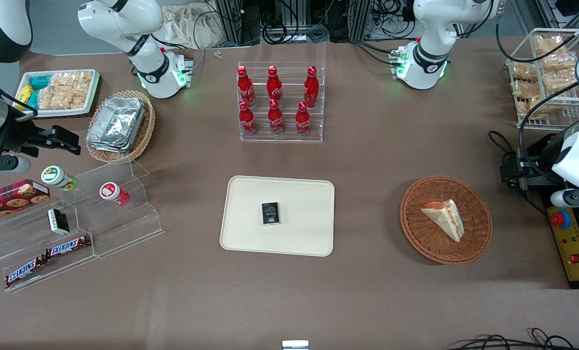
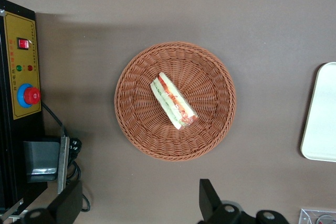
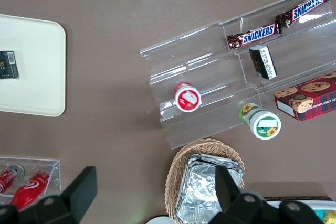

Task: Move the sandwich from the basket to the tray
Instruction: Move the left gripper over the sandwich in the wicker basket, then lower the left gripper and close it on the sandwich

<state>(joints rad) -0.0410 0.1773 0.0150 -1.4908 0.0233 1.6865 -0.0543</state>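
Sandwich [image 1: 443, 217] lying in basket [image 1: 446, 219], untouched | gripper [image 2: 137, 203] held well above basket, fingers [image 2: 209, 196] spread wide, holding nothing | tray [image 1: 277, 215] beside basket toward parked arm's end, carrying small black packet [image 1: 271, 213].

You have one sandwich [image 1: 444, 217], one red-brown basket [image 1: 479, 240], one cream tray [image 1: 299, 192], six red bottles [image 1: 274, 99], two Snickers bars [image 1: 46, 256], one hand [image 2: 134, 208], spread wide above the basket.
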